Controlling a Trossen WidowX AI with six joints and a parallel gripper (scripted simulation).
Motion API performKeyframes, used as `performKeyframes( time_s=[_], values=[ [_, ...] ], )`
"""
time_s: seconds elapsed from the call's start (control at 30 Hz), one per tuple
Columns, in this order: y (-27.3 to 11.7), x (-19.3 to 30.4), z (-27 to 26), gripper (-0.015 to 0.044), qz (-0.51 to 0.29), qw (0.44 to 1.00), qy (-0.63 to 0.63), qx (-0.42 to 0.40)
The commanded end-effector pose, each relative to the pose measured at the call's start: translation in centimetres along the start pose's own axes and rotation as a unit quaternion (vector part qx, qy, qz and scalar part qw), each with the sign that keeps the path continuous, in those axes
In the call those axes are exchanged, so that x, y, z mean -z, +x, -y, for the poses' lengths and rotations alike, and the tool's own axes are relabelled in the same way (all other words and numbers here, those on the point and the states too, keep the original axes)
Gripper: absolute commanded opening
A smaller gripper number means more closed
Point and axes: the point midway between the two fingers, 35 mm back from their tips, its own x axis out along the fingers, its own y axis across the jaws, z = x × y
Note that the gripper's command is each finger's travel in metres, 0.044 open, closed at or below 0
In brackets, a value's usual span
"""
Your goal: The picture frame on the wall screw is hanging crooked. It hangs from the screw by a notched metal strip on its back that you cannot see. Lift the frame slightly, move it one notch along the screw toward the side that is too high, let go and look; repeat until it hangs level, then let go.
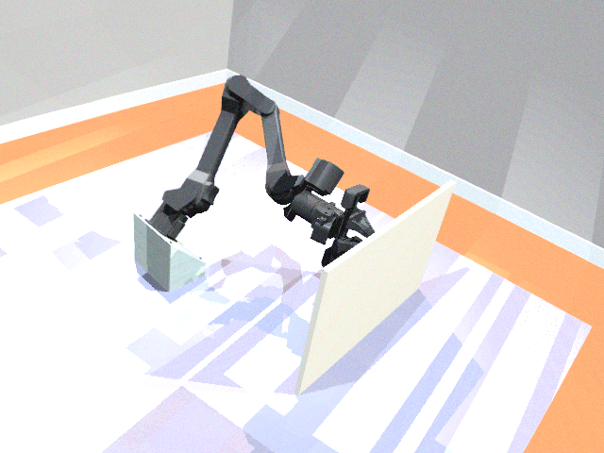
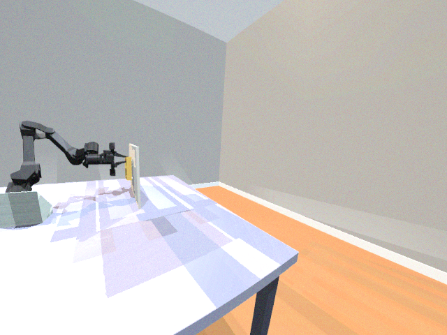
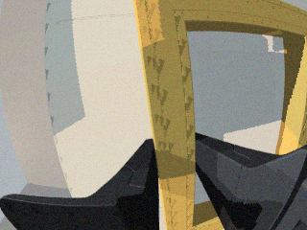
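Beyond the pale patchwork tabletop (image 1: 73,341) (image 2: 144,273) run grey and beige walls and an orange floor. The black two-fingered gripper (image 1: 347,228) (image 2: 124,160) (image 3: 171,142) pinches one rail of the yellow rectangular picture frame (image 2: 128,168) (image 3: 170,96), which stands before the cream upright panel (image 1: 385,282) (image 2: 135,176) (image 3: 110,96). Lifting should be slight, just enough to free the notch, then one short sideways shift and a gentle lowering before release. The panel hides the frame from above; screw and notched strip are out of sight, and which side rides high is hard to judge.
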Motion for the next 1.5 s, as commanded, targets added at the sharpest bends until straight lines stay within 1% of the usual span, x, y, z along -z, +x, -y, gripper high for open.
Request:
performKeyframes(
  time_s=[0.0,1.47],
  values=[
    [0.0,-0.2,-0.5,0.0,0.002,1.0,0.003,-0.008],
    [0.1,0.0,0.7,0.0,-0.001,1.0,0.001,0.0]
  ],
)
